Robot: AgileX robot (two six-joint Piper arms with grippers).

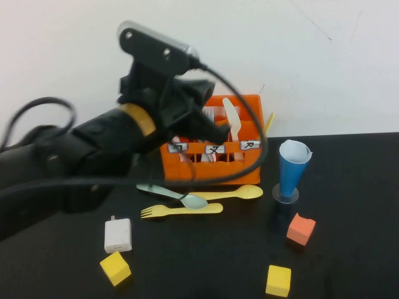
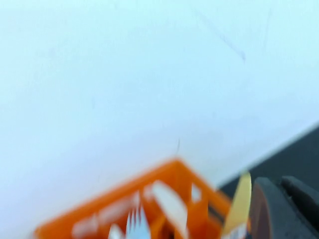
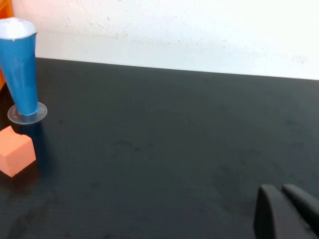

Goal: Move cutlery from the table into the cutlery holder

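The orange cutlery holder (image 1: 187,169) stands at the back of the black table (image 1: 349,187). A white knife (image 1: 232,117) stands in it, and a pale yellow knife (image 1: 269,122) leans at its right side. My left gripper (image 1: 218,131) hovers high in front of the holder, fingers together, with nothing seen between them. In the left wrist view the yellow knife (image 2: 240,203) shows beside the left gripper (image 2: 281,188). A pale green spoon (image 1: 174,194), a yellow fork (image 1: 182,210) and a yellow spoon (image 1: 235,194) lie in front of the holder. No pink fork shows. My right gripper (image 3: 285,191) is shut and well above bare table.
A blue cone cup (image 1: 291,169) stands right of the holder, with an orange cube (image 1: 301,229) in front of it. Two yellow cubes (image 1: 115,268) (image 1: 278,281) and a white charger block (image 1: 118,235) lie near the front. A white wall runs behind the table.
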